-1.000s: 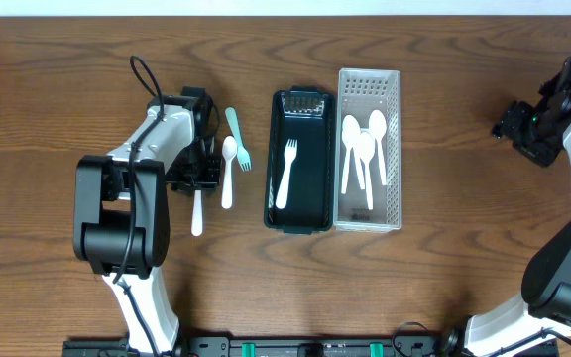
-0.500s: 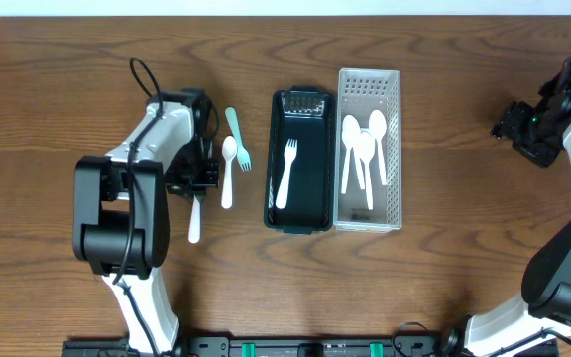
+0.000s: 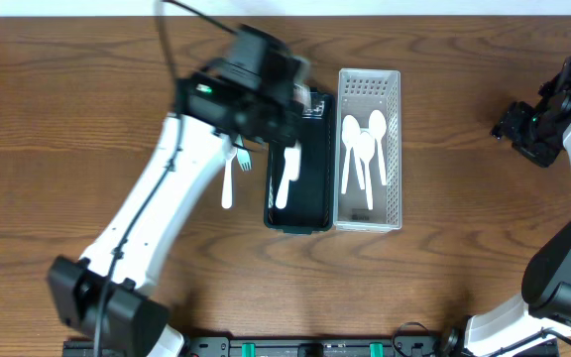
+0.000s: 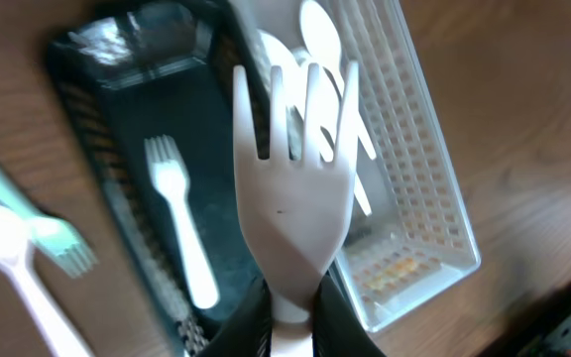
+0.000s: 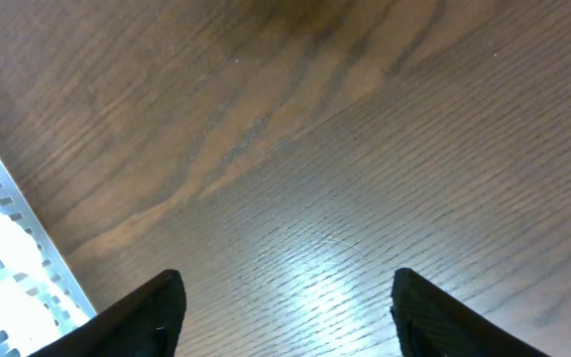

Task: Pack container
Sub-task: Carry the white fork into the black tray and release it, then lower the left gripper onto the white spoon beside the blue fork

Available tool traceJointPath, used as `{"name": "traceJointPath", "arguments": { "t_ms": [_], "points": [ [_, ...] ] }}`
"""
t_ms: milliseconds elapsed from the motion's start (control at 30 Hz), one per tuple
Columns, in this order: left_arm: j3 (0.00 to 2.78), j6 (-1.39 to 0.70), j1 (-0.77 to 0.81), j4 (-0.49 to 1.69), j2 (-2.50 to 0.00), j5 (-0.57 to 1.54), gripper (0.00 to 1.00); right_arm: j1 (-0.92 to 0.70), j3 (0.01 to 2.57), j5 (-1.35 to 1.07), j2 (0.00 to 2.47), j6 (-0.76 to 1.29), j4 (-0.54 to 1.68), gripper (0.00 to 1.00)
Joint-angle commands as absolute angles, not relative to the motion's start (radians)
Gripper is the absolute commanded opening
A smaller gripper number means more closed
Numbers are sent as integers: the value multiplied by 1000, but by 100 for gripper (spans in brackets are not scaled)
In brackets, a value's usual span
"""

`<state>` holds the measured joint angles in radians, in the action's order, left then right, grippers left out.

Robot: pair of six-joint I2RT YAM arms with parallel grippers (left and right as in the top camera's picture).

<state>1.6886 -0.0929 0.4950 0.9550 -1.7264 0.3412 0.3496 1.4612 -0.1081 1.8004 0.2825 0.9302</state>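
I am seeing the left gripper [image 4: 290, 332] clenching the handle of a white plastic fork [image 4: 290, 198], tines pointing away from the camera, and hanging it above the black rectangular plastic tray [image 3: 310, 188]. A second white fork [image 4: 181, 238] is lying lengthwise inside that tray. A white perforated plastic basket [image 3: 390, 119] is sitting against the tray's long side nearest the right arm, with white plastic spoons [image 3: 365, 149] in it. Off the tray's opposite long side, a teal plastic fork [image 4: 28, 223] and a white plastic spoon [image 4: 8, 258] are lying on the wooden table [image 3: 464, 248]. The right gripper [image 5: 285, 317] is hanging released and holding nothing, well beyond the basket from the tray.
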Motion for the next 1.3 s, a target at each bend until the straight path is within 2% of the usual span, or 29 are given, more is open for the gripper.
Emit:
{"name": "traceJointPath", "arguments": {
  "t_ms": [0, 33, 167, 267, 433, 533, 600, 700, 1033, 1100, 1267],
  "points": [
    [1670, -113, 542, 952, -1824, 249, 25, 356, 1455, -112, 1811, 295, 932, 72],
    [1670, -115, 551, 947, -1851, 249, 29, 355, 1455, -112, 1811, 295, 931, 72],
    [1670, -138, 560, 928, -1955, 249, 29, 355, 1455, -112, 1811, 295, 934, 73],
    [1671, -147, 556, 909, -1992, 249, 24, 354, 1455, -112, 1811, 295, 933, 73],
    [1710, -155, 540, 924, -1934, 233, 24, 354, 1455, -112, 1811, 294, 933, 74],
    [1711, -155, 515, 960, -1870, 117, 25, 354, 1455, -112, 1811, 295, 933, 75],
    [1711, -155, 487, 1000, -1847, -1, 35, 354, 1455, -112, 1811, 295, 933, 75],
    [1701, -155, 428, 1028, -1858, -80, 38, 354, 1455, -112, 1811, 294, 933, 75],
    [1649, -143, 224, 1029, -2047, 28, 40, 354, 1455, -112, 1811, 294, 936, 77],
    [1649, -140, 212, 1028, -2092, 54, 49, 354, 1455, -112, 1811, 295, 936, 76],
    [1649, -105, 214, 1026, -2145, 53, 56, 354, 1455, -112, 1811, 294, 937, 77]
  ]
}}
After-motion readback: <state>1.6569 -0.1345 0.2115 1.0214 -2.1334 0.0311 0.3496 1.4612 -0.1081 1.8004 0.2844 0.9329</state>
